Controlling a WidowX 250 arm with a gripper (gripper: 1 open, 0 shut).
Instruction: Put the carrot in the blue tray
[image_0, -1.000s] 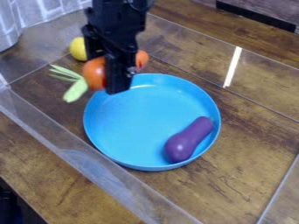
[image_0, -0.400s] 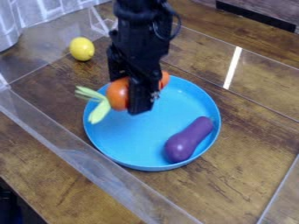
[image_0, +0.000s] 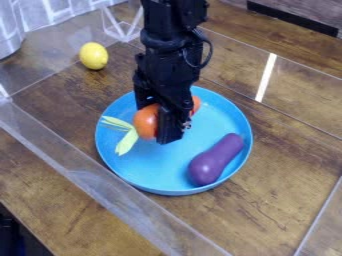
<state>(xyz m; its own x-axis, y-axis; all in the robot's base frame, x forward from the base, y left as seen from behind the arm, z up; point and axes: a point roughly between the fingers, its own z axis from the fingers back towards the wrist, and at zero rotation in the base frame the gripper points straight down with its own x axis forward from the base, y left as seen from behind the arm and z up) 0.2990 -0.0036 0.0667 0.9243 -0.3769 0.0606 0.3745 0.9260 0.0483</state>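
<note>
Black end effector (image_0: 163, 118) pointed straight down over the left half of the blue tray (image_0: 160, 172), fingers clamped on the carrot (image_0: 148, 122). Carrot held crosswise between the dark fingers, orange body showing on both sides of them, green leafy top (image_0: 123, 135) sticking out to the left and drooping toward the tray's left rim. Carrot inside the tray's outline, low over its floor; whether touching the blue surface could not be told from this angle. Purple eggplant (image_0: 217, 158) lying in the right part of the same tray, tilted with its thicker end down near the front rim, well apart from the carrot and the fingers. Yellow lemon (image_0: 92, 56) resting on the dark wooden counter (image_0: 287, 130) beyond the tray, up and to the left, clear of the rim. Transparent sheet edge (image_0: 80, 172) running diagonally across the counter in front of the tray, with a bright streak of reflected light (image_0: 266, 76) to the right of the arm.
</note>
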